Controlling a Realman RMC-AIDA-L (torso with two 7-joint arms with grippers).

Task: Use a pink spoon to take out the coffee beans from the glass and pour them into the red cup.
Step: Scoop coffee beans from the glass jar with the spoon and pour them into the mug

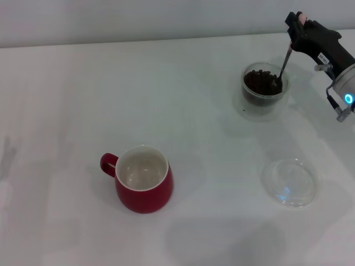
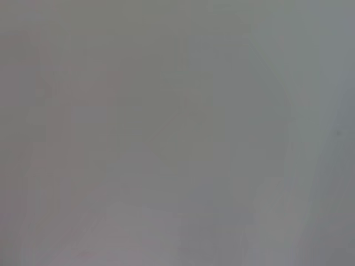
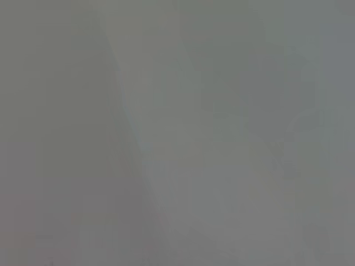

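Note:
In the head view my right gripper point(image 1: 299, 25) is at the far right, above and behind the glass point(image 1: 264, 92), shut on the pink spoon point(image 1: 284, 62). The spoon's pale pink handle end shows at the fingers; its thin metal neck slants down and its bowl rests in the coffee beans point(image 1: 260, 82) that fill the glass. The red cup point(image 1: 143, 178) stands upright at the front centre-left, handle to the left, its off-white inside bare. The left gripper is out of view. Both wrist views show only flat grey.
A flat clear round dish point(image 1: 289, 182) lies on the white table point(image 1: 83, 100) in front of the glass, to the right of the red cup. The table's far edge meets a pale wall behind the glass.

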